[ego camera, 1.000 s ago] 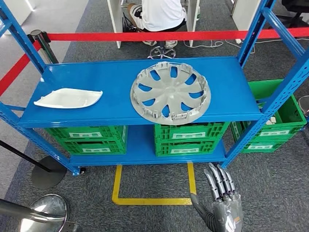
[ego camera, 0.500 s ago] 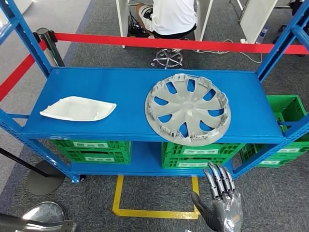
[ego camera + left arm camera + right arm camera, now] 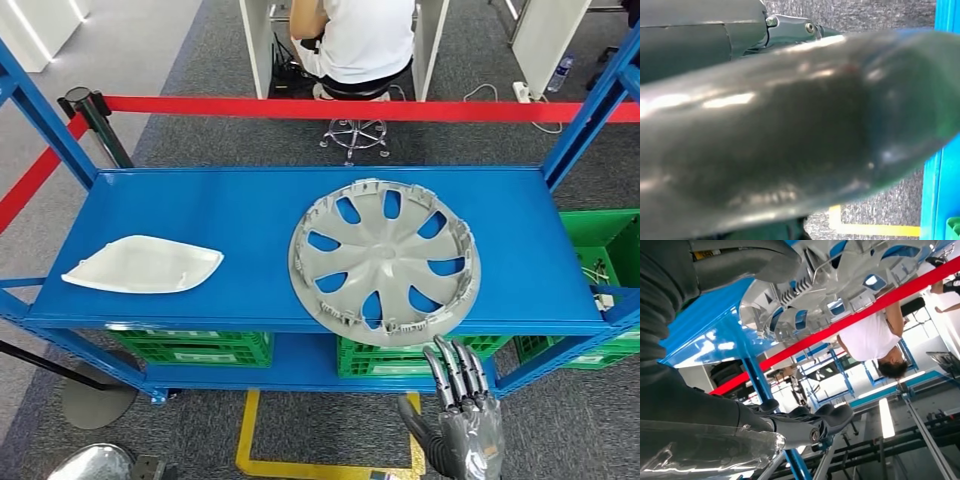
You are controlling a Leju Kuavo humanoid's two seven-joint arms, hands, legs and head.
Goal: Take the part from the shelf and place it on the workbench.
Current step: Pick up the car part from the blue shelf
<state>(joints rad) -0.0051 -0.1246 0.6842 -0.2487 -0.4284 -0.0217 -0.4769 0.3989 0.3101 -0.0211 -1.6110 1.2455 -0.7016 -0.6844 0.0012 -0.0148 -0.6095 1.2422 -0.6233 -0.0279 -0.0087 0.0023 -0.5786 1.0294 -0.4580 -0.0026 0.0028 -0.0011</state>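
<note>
The hubcap point(image 3: 384, 262) lies flat on the top board of the blue shelf point(image 3: 226, 215), toward its right half, with its near rim hanging a little past the front edge; the right wrist view shows the hubcap from above the board, ribs and clips facing up. Which part the task means is not stated, but the hubcap is the one straight ahead of the raised hand, so it is the likely target. The right hand point(image 3: 460, 420) is up in front of the shelf, just short of the hubcap's near rim, fingers point(image 3: 453, 375) spread and pointing at it, thumb out to the side, holding nothing and touching nothing. To do the reach well, the hand should probably come up under the overhanging rim, thumb on top and fingers beneath, and take it at a solid stretch between the spoke openings rather than on a clip, which may flex. A wide, light disc held at one edge will tend to droop, so a firm grip and a level lift matter. The left wrist view is blurred by a dark part close to the lens, so I cannot tell how the left hand stands. A white trim piece point(image 3: 143, 265) lies well apart to the left; green crates point(image 3: 192, 348) sit below; a person point(image 3: 355, 40) sits beyond the red barrier point(image 3: 317, 108).
</note>
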